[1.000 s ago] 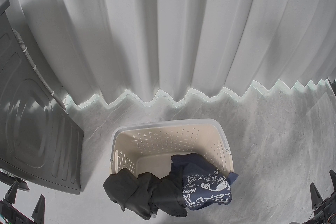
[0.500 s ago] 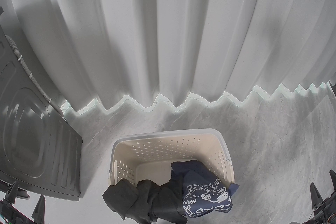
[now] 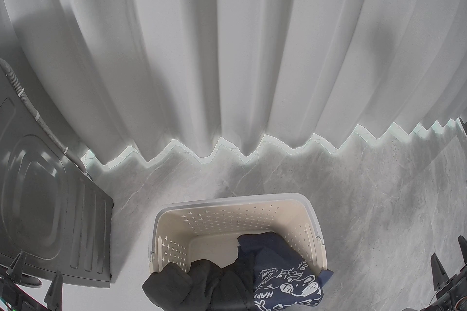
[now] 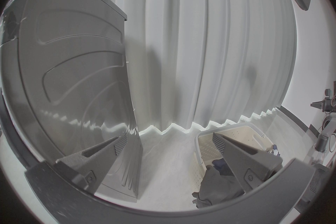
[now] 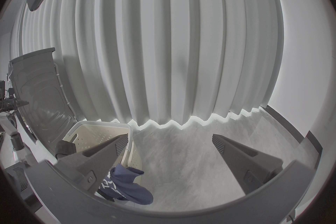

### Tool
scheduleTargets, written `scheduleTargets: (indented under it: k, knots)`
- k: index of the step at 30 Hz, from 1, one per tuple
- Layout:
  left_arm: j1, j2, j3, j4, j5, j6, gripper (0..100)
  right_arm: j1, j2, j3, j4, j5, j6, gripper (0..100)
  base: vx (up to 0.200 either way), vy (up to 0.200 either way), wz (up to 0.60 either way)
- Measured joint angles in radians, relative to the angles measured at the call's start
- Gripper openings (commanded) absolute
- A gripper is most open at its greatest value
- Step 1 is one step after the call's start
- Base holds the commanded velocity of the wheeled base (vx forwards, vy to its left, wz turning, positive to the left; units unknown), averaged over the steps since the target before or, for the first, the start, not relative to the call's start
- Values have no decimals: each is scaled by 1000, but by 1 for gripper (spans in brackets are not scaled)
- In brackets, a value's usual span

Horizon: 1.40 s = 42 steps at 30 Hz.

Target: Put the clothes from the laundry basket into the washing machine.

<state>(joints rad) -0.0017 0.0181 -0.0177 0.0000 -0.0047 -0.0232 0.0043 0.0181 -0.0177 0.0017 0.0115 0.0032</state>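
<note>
A cream laundry basket point(image 3: 228, 203) stands on the grey floor straight ahead. A dark grey garment point(image 3: 194, 285) hangs over its near rim on the left, and a navy printed garment point(image 3: 284, 275) drapes over the near right corner. The grey washing machine point(image 3: 44, 210) stands to the left, showing its side panel. My left gripper point(image 3: 36, 277) is open and low beside the machine, left of the basket point(image 4: 241, 129). My right gripper point(image 3: 450, 259) is open at the far right, apart from the basket point(image 5: 94, 130) and the navy garment point(image 5: 129, 186). Both hold nothing.
A white pleated curtain point(image 3: 233, 44) hangs behind the basket down to the floor. Bare marbled floor point(image 3: 389, 190) lies to the right of the basket and between basket and washing machine point(image 4: 70, 70). A grey hose point(image 3: 34, 115) runs along the machine's back edge.
The whole head picture has shifted: basket, curtain hem and machine sit lower in it now, so the camera moved. Both grippers keep their places and stay open.
</note>
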Motion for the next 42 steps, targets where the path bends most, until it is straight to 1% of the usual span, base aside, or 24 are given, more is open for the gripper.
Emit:
scheduleTargets:
  k: [4, 13, 42]
  knots:
    - [0, 0, 0, 0, 0, 0, 100, 0, 0, 0, 0, 0, 0, 100, 0, 0, 0]
    - [0, 0, 0, 0, 0, -1, 100, 0, 0, 0, 0, 0, 0, 100, 200, 0, 0]
    - [0, 0, 0, 0, 0, 0, 100, 0, 0, 0, 0, 0, 0, 100, 0, 0, 0]
